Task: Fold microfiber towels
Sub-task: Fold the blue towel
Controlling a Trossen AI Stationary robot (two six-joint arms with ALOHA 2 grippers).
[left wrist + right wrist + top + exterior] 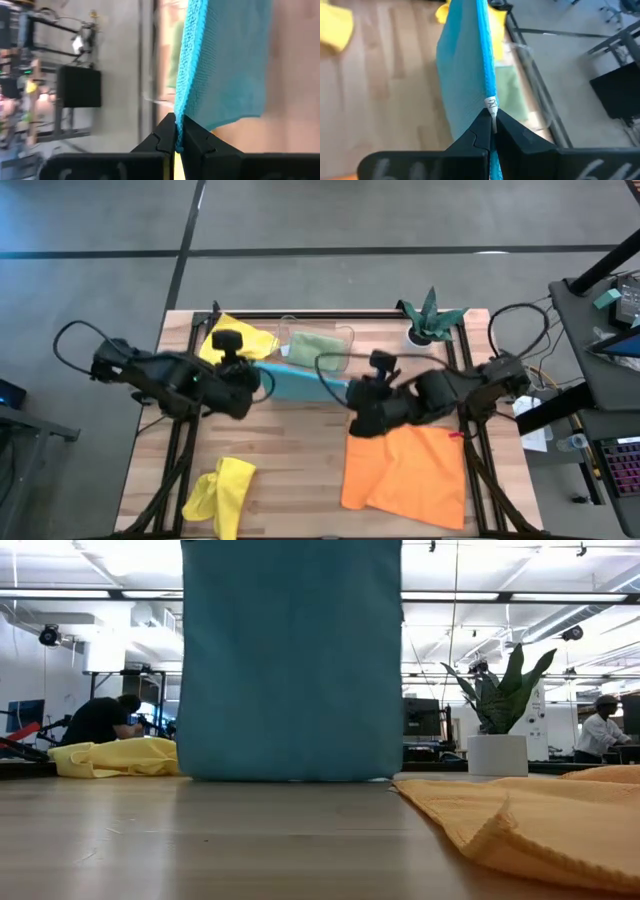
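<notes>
The turquoise towel (290, 660) is lifted off the table (290, 470) and hangs as a flat sheet at centre frame in the low view, its lower edge just at the wood. The left gripper (176, 131) is clamped on one top corner and the right gripper (492, 125) on the other, beside a small white tag (492, 105); the cloth stretches between them across the middle of the high view. Judged step: spreading this towel before folding. The next move calls for lowering both corners together to lay it flat. The orange towel (405, 470) lies lower right, yellow towels (222, 492) lower left and upper left, the green towel (318, 343) at upper centre.
</notes>
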